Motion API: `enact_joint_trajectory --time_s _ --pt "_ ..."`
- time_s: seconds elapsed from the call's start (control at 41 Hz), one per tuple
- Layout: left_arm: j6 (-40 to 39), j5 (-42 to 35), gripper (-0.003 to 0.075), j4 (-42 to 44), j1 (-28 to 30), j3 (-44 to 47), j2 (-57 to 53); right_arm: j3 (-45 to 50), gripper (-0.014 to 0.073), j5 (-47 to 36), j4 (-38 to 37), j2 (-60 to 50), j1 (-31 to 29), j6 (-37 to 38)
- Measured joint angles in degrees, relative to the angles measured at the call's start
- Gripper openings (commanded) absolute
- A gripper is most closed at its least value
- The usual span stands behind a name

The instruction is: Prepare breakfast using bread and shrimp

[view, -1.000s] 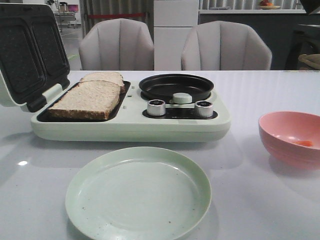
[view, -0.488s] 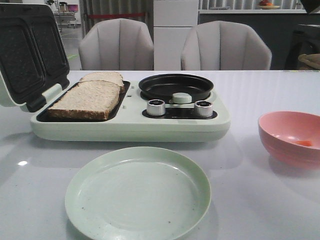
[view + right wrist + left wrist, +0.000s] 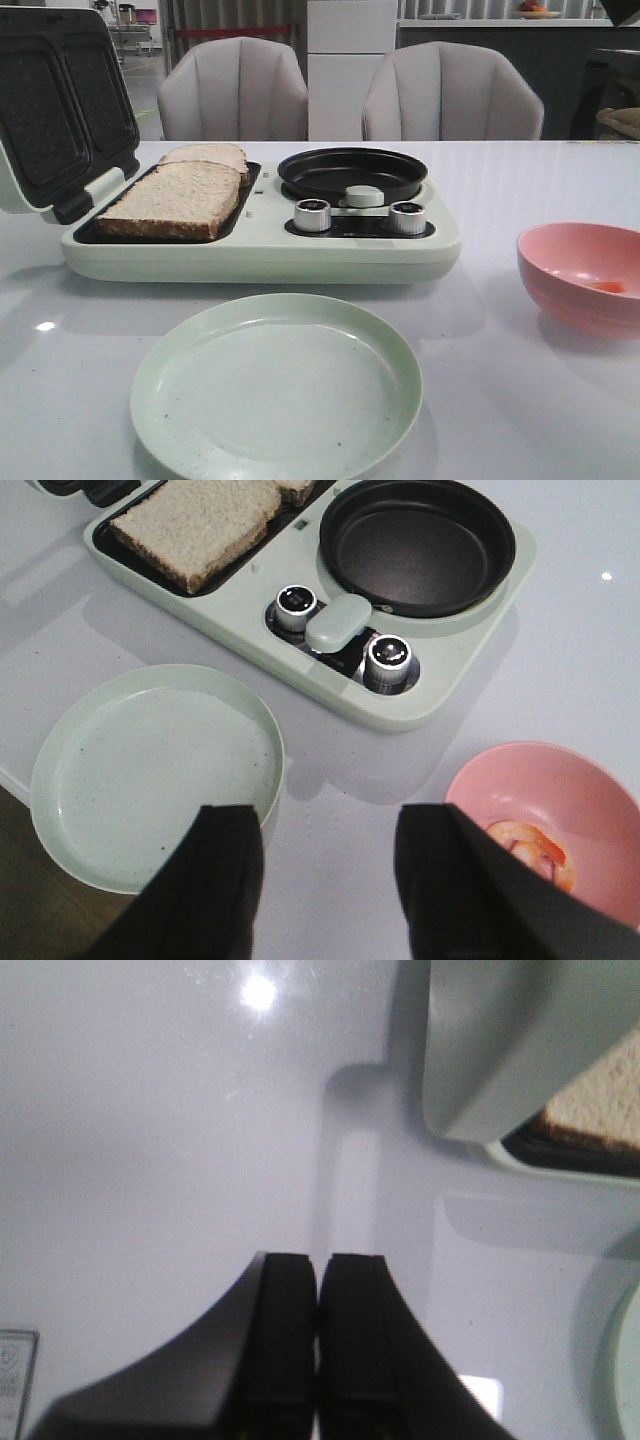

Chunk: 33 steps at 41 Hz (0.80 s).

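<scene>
Right gripper (image 3: 325, 880) hangs with jaws spread; left gripper (image 3: 318, 1350) is pinched shut, empty. Just beyond the right fingers, shrimp (image 3: 525, 845) in the bowl (image 3: 600, 790): light, slippery, pinch mid-curl. Farther off, bread (image 3: 195, 520): soft, take by crust.

left gripper (image 3: 317, 1340): fingers pressed together, holding nothing | right gripper (image 3: 330, 880): fingers spread wide, holding nothing

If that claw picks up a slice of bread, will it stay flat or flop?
The bread looks soft and porous, so it would probably sag if gripped by one edge. It likely weighs little. The crumb might dent or tear under a hard pinch; the darker crust seems firmer.
</scene>
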Motion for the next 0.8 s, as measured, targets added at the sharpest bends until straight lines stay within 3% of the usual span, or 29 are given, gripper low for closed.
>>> enact_joint_trajectory --time_s 0.098,0.39,0.805 --pt "3.51 -3.25 0.0098 -5.99 3.42 -1.89 4.93 0.00 0.0433 0.00 0.00 0.00 0.00 0.00" --pt "5.20 -13.30 0.0098 -9.75 3.80 -8.38 15.51 0.00 0.0433 -0.12 0.00 0.00 0.00 0.00" --pt "5.31 -13.32 0.0098 -15.01 3.67 -20.05 26.65 0.00 0.0433 -0.12 0.00 0.00 0.00 0.00"
